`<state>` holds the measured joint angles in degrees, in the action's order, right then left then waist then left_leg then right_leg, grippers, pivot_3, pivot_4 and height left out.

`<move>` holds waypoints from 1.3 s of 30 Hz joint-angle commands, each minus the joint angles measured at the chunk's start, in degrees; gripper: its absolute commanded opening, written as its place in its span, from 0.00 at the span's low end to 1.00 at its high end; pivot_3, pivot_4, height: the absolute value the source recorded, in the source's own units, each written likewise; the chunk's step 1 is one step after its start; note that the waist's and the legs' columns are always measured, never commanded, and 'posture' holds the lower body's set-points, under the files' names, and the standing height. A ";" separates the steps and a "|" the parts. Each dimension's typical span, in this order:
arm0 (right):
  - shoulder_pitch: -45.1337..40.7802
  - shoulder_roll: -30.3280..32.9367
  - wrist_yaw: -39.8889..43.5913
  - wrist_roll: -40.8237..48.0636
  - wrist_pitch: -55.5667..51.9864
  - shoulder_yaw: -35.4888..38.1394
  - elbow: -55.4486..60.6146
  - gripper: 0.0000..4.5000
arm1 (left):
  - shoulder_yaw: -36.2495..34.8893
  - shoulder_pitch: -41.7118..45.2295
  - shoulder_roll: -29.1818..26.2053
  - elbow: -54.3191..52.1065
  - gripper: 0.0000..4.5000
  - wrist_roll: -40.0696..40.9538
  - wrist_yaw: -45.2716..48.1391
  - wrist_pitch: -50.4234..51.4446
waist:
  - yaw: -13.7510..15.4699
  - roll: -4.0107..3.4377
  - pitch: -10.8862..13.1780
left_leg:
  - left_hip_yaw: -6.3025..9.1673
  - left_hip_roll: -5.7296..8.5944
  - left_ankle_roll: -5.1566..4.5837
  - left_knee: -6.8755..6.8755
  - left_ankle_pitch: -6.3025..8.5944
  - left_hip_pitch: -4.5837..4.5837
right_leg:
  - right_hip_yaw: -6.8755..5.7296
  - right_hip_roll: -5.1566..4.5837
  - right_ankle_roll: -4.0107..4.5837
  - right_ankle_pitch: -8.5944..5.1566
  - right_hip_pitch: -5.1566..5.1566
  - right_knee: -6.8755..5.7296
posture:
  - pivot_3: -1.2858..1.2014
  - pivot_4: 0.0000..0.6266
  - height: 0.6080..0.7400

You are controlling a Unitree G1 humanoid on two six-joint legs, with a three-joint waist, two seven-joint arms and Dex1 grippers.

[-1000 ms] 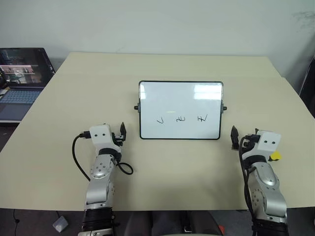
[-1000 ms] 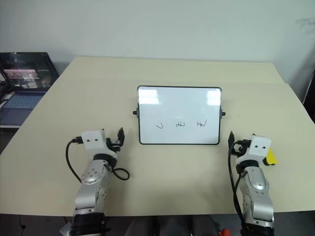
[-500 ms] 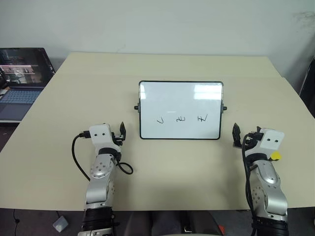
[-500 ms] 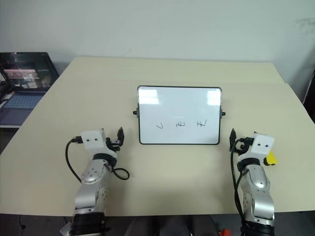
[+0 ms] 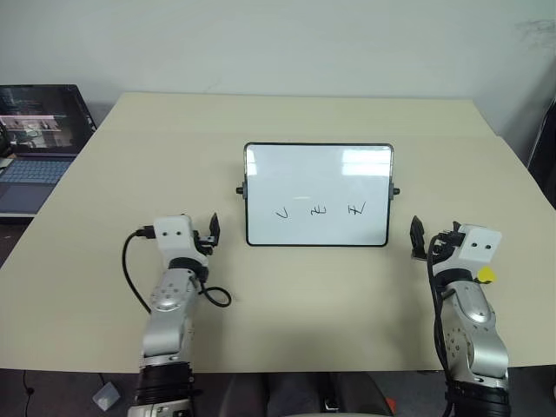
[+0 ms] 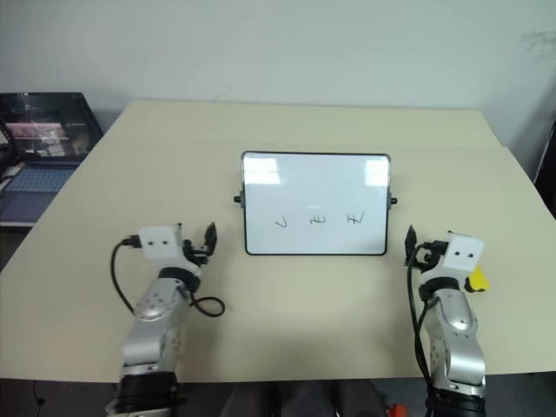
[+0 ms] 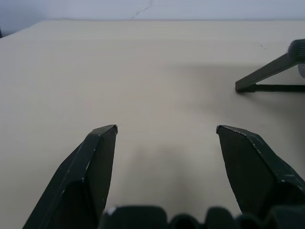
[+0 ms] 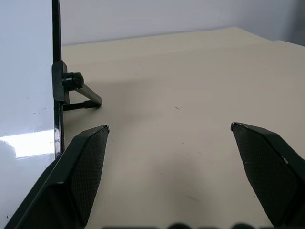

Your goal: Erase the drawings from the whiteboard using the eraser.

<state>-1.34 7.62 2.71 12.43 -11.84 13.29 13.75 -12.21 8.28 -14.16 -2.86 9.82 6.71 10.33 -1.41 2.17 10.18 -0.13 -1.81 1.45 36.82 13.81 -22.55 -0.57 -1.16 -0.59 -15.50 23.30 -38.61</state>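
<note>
Both grippers hang open and empty in front of the whiteboard.

On my screen the board stands tilted on its foot at the middle of the table, with the three drawings in a row near its lower edge. Left gripper is near the lower left corner, right gripper near the lower right corner, neither touching it. I see the yellow eraser just beside the right wrist. Far left, a laptop.

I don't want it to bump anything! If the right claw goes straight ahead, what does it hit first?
Probably nothing: the open right claw points past the whiteboard, over bare table.
</note>
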 commanded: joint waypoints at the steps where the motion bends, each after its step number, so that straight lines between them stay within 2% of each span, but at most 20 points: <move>1: -0.69 0.82 0.84 0.22 0.09 -0.06 1.75 0.99 | -5.74 3.79 -6.51 -2.36 0.81 8.26 8.37 3.37 | -0.01 -0.01 0.01 | -0.01 -0.01 0.00 0.00 0.00 0.01 | -0.03 0.01 0.01 0.00 0.00 0.00 | 0.52 0.24 1.00; 3: -0.88 0.98 1.01 0.28 -0.07 -0.04 1.45 0.99 | -8.02 6.31 -12.07 -1.03 0.81 13.30 14.85 7.34 | -0.06 -0.02 0.01 | -0.01 -0.01 0.00 0.00 0.00 0.00 | -0.06 0.01 0.02 -0.01 0.00 -0.02 | 0.52 0.24 1.00; 7: -1.71 1.58 1.44 0.55 -0.36 0.28 0.61 0.99 | -8.47 10.43 -22.87 2.70 0.81 16.71 27.41 9.77 | -0.11 -0.04 0.02 | -0.01 0.07 0.00 -0.01 0.00 0.01 | 0.00 0.02 0.02 -0.01 0.00 0.02 | 0.52 0.24 1.00; 10: -2.15 2.33 1.67 0.97 -0.57 1.04 0.29 0.99 | -7.19 11.79 -28.62 1.47 0.81 22.47 36.65 17.14 | -0.16 -0.07 0.04 | -0.04 0.12 0.00 -0.04 0.00 -0.01 | 0.03 0.02 0.02 -0.01 0.00 0.09 | 0.52 0.24 1.00; 13: -2.42 3.92 2.57 1.49 -1.88 1.77 1.09 0.99 | -5.11 12.89 -32.12 -0.11 0.81 25.15 43.70 20.43 | -0.05 -0.09 0.06 | -0.02 0.12 0.00 -0.08 0.00 -0.03 | 0.03 -0.02 0.02 -0.01 0.00 0.14 | 0.52 0.24 1.00; 22: -4.74 12.09 7.27 10.05 -13.68 5.92 8.47 0.99 | -4.45 15.92 -39.63 4.56 0.81 26.66 57.53 22.07 | -0.37 -0.18 0.12 | -0.02 0.02 0.00 -0.17 0.00 0.03 | 0.03 -0.02 0.09 -0.05 0.03 0.11 | 0.52 0.24 1.00; 31: -4.13 17.73 11.08 15.09 -20.55 7.47 12.64 0.99 | -3.90 18.94 -42.02 9.86 0.81 24.89 63.77 19.86 | -0.22 -0.18 0.12 | -0.02 0.03 0.00 -0.23 0.00 0.02 | -0.01 -0.01 0.19 -0.12 0.04 0.12 | 0.52 0.24 1.00; 39: -2.42 30.30 16.38 17.26 -31.21 10.05 16.85 0.99 | -2.15 24.25 -43.86 15.52 0.81 22.34 68.22 17.74 | -0.09 -0.19 0.12 | -0.05 0.09 -0.01 -0.23 0.01 -0.02 | -0.05 0.01 0.18 -0.12 0.04 0.17 | 0.52 0.24 1.00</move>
<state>-3.59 36.42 18.04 28.46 -41.49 20.97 27.67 -14.34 30.88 -56.57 12.20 32.51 73.67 29.11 -1.50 1.98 10.30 -0.20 -1.73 1.44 36.59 13.82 -22.58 -0.63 -1.15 -0.41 -15.62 23.34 -38.44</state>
